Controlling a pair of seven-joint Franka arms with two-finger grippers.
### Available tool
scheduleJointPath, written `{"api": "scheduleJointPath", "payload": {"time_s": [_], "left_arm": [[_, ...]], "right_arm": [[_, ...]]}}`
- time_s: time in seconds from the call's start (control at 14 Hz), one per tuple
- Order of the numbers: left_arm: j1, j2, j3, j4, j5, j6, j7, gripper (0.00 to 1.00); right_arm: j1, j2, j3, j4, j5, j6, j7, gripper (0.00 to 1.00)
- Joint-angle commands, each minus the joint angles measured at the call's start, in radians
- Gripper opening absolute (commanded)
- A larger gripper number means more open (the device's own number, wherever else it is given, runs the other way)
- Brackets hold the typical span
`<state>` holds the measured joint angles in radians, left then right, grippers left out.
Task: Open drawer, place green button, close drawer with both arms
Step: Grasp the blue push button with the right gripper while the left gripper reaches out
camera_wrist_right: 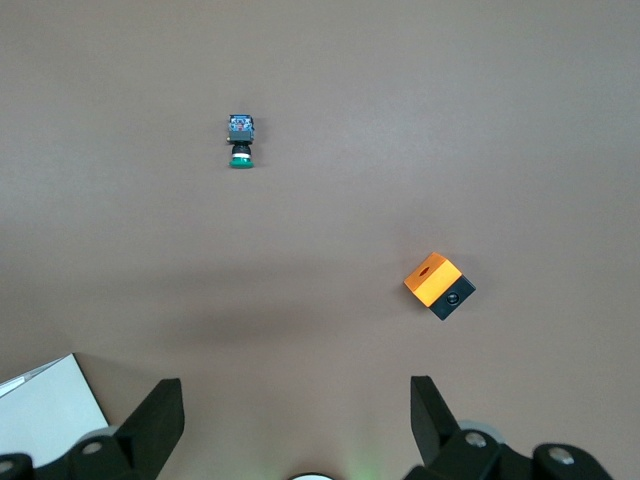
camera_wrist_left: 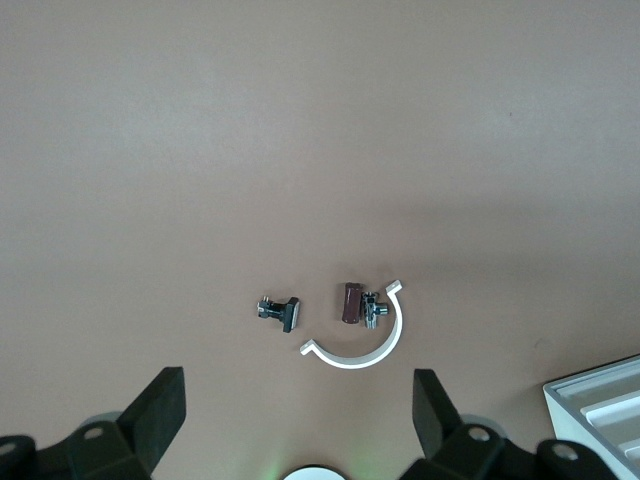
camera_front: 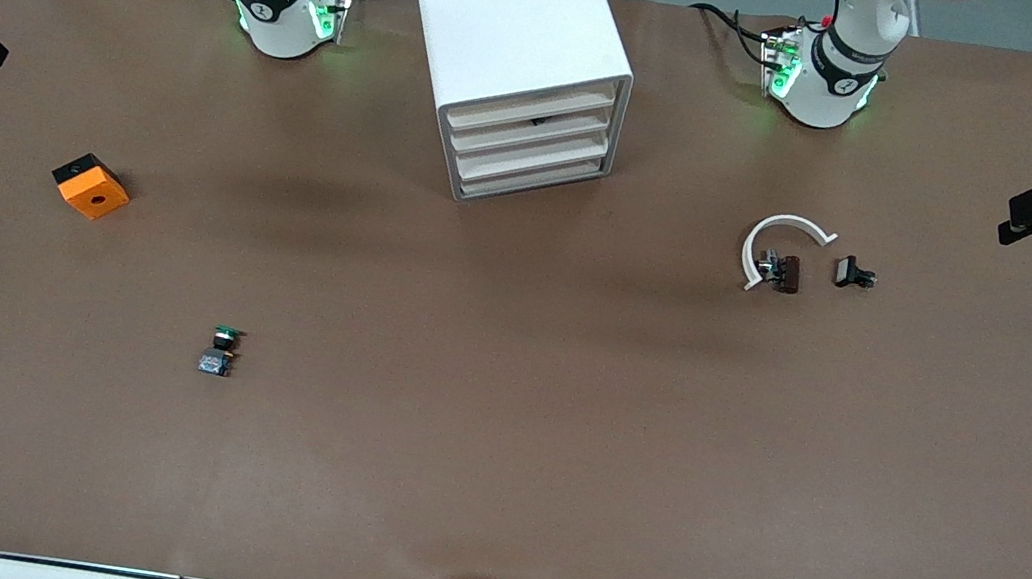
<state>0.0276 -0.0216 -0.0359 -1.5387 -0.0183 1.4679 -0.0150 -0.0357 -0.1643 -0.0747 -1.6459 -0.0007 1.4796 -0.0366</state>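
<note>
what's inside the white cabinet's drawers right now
Nothing can be confirmed. The cabinet shows four drawers, all pushed in, only their cream front strips visible. A small dark mark sits between the upper strips; what it is cannot be told. The button lies out on the table.

Even, diffuse overhead light fell on the matte brown table covering (camera_front: 499,408), leaving no glare. Broad, soft-edged shadows lay across it nearer the front camera than the glossy white boxy cabinet (camera_front: 514,17), and similar dim bands crossed both wrist views. Green indicator lamps glowed at the arm bases. Small parts looked slightly soft, and the black fingers (camera_wrist_left: 160,410) at the wrist-view edges were a little blurred.
</note>
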Motion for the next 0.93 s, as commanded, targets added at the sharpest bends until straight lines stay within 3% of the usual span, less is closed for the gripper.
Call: {"api": "scheduleJointPath", "payload": {"time_s": [0.0,0.21,0.71,0.86], "left_arm": [[0.005,0.009,-0.007,0.019,0.015,-0.023,0.016,1.00],[0.003,0.011,-0.007,0.019,0.017,-0.023,0.010,1.00],[0.014,0.126,-0.007,-0.009,0.006,-0.006,-0.010,1.00],[0.009,0.131,-0.007,-0.091,0.006,0.089,-0.038,1.00]], "right_arm": [[-0.001,-0.026,0.006,-0.026,0.002,0.015,0.012,1.00],[-0.003,-0.026,0.006,-0.025,0.002,0.015,0.012,1.00],[-0.001,-0.004,0.006,0.012,0.002,0.008,0.003,1.00],[0.003,0.028,0.006,0.031,0.004,0.013,0.008,1.00]]}}
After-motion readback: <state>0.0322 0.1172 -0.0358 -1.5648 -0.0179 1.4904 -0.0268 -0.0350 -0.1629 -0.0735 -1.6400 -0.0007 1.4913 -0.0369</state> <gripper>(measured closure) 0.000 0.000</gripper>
